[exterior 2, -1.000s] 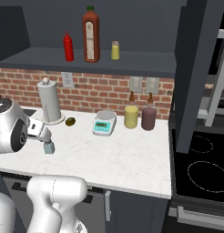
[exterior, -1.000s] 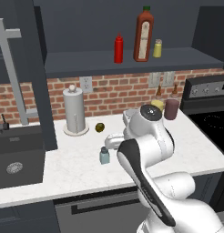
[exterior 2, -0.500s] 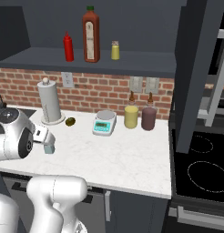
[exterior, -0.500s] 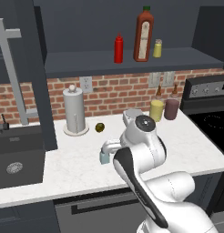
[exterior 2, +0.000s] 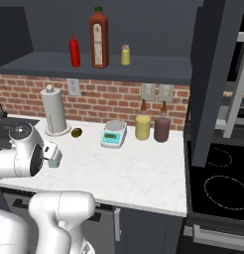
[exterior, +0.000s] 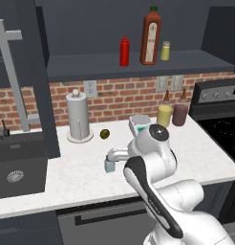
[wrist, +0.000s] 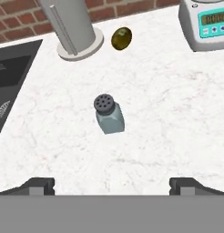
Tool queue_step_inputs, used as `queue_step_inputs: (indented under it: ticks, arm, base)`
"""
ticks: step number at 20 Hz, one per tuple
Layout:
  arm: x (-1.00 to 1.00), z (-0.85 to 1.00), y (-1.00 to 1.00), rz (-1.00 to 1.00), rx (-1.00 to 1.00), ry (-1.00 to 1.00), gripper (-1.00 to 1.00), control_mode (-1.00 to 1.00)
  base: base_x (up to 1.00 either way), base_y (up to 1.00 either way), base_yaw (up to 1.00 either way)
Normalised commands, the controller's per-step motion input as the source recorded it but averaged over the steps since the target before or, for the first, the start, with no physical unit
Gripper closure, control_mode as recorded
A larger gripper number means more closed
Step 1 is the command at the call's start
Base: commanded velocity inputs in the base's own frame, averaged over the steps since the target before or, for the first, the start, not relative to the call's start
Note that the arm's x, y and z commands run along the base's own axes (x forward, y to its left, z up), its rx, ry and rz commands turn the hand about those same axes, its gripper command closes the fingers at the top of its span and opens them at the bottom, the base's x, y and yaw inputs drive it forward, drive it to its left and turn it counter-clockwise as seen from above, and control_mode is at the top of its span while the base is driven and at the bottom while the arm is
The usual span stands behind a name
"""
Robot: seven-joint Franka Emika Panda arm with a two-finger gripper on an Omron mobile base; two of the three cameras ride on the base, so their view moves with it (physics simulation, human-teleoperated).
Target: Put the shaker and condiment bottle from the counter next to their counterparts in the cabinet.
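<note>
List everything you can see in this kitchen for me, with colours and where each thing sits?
shaker: one, pale blue-grey with dark cap, upright on the counter
condiment bottle: one, red, on the cabinet shelf
sauce bottle: one, brown-red, shelf
yellow shaker: one, shelf
paper towel holder: one, white, by the brick wall
olive-green fruit: one, beside the holder
scale: one, teal and white, counter
jars: two, yellow and maroon, against the wall
sink: one, dark, left
stove: one, black, right
claw: one, open above the shaker
</note>
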Motion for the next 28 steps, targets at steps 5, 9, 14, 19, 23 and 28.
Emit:
queue_step_inputs:
  ticks: [5, 9, 14, 19, 23, 28]
  arm:
    - [0.23, -0.33, 0.00, 0.00, 0.06, 0.00, -1.00, -1.00]
    - [0.51, -0.46, 0.00, 0.00, 0.00, -0.01, -1.00, -1.00]
    - [0.39, -0.27, 0.05, 0.00, 0.00, -0.02, -1.00, -1.00]
    - [0.00, 0.00, 0.02, 0.00, 0.02, 0.00, -1.00, -1.00]
    - [0.00, 0.00, 0.00, 0.00, 0.01, 0.00, -1.00, -1.00]
    - [0.17, -0.29, 0.00, 0.00, 0.00, 0.00, -1.00, -1.00]
  base:
    - [0.00, 0.00, 0.00]
    - [0.00, 0.00, 0.00]
    - [0.00, 0.00, 0.00]
    - [0.00, 0.00, 0.00]
    - [0.00, 0.00, 0.00]
    - [0.00, 0.00, 0.00]
